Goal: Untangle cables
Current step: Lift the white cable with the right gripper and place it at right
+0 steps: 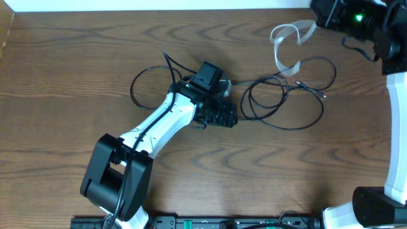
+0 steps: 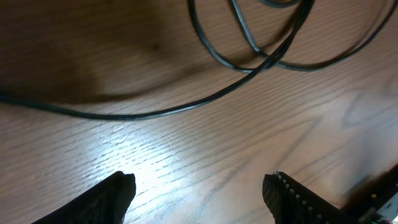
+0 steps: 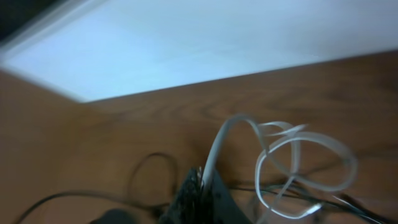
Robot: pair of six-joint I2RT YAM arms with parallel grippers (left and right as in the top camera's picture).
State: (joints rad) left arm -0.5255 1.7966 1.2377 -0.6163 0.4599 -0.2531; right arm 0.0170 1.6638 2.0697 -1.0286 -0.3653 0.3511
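The long black cable (image 1: 289, 95) lies in loops across the table's middle, from a loop on the left (image 1: 143, 86) to coils on the right. My left gripper (image 1: 219, 114) is open and empty low over the table beside those coils; its wrist view shows the black cable (image 2: 249, 62) just ahead of the spread fingers (image 2: 199, 196). My right gripper (image 1: 318, 19) is shut on the white cable (image 1: 286, 38) and holds it raised at the back right. In the right wrist view the white cable (image 3: 298, 162) hangs in loops from the closed jaws (image 3: 202, 186).
The white wall edge (image 1: 159, 5) runs along the back of the table. The right arm's base (image 1: 375, 207) stands at the front right, the left arm's base (image 1: 114, 181) at the front left.
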